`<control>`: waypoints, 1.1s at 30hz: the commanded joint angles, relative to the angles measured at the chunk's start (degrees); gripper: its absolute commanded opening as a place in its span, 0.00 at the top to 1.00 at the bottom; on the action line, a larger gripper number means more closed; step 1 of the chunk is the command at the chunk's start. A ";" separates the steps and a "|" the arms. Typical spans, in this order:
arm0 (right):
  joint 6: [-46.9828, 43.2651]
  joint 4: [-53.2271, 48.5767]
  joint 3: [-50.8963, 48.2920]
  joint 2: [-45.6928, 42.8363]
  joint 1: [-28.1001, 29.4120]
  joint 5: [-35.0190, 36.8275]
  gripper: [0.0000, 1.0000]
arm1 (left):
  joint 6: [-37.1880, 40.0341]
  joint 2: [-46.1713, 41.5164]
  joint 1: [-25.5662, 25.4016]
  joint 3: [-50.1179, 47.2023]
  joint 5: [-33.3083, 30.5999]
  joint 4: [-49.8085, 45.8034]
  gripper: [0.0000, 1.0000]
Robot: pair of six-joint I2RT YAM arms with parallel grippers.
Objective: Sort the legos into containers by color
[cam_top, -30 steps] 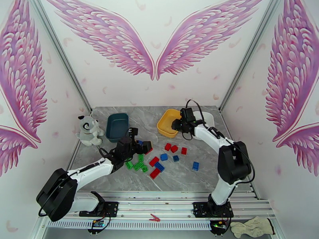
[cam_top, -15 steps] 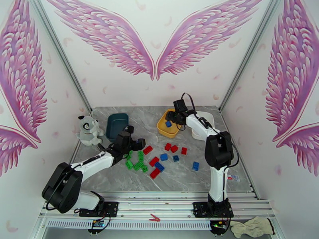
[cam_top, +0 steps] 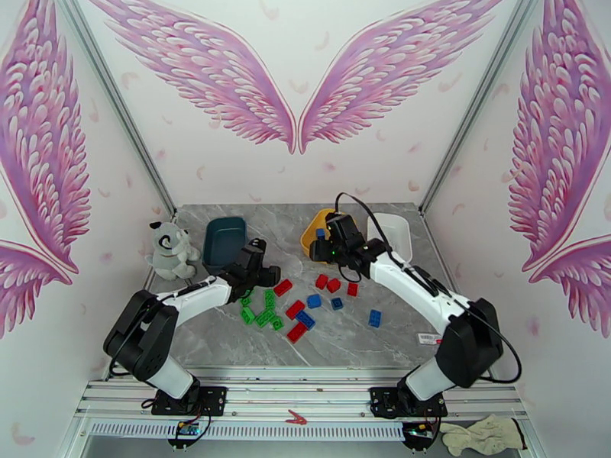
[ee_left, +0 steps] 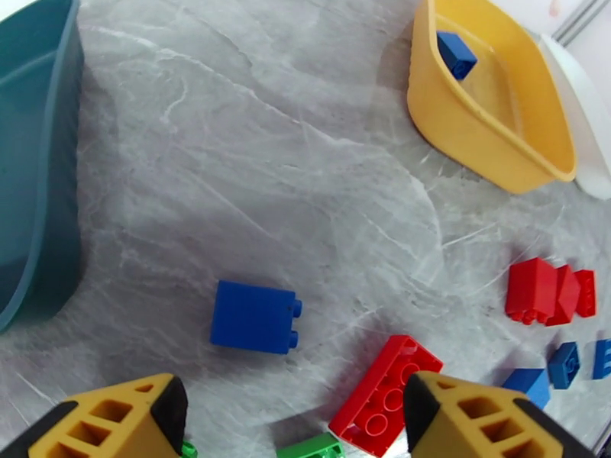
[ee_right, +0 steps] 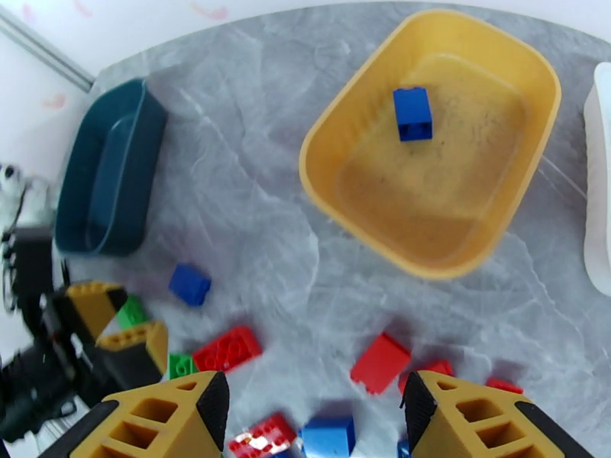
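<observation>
1. A grey-white plush dog sits at the 9 o'clock edge of the grey marbled table.
2. The teal tray lies just beside the dog, at its 3 o'clock.
3. The left gripper is near the teal tray's 5 o'clock corner. Its yellow fingers are spread wide, with nothing between them.
4. Seen from the left wrist, a blue brick lies on the table at 12 o'clock from those fingers. A long red brick lies just beside the right-hand finger.
5. Green bricks cluster at 6 o'clock from the left gripper. Red bricks and more blue ones are scattered towards 3 o'clock.
6. The yellow tray sits at 12 o'clock from the scatter. It holds a second blue brick near its far wall.
7. The right gripper is at the yellow tray's 6 o'clock side, with its jaws wide apart and empty.
8. The white tray lies just beside the yellow tray, at its 3 o'clock.
</observation>
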 commanded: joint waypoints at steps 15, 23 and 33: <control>0.13 8.79 -16.62 -8.30 0.28 -5.45 0.35 | 4.23 9.56 0.41 8.05 -4.71 -7.30 0.25; 0.79 9.53 -17.28 -9.09 0.29 -5.98 0.34 | 4.32 11.69 1.81 9.72 -2.88 -8.09 0.28; 1.70 8.68 -17.09 -7.94 0.28 -4.10 0.21 | 5.02 13.82 1.63 11.60 -0.79 -8.99 0.34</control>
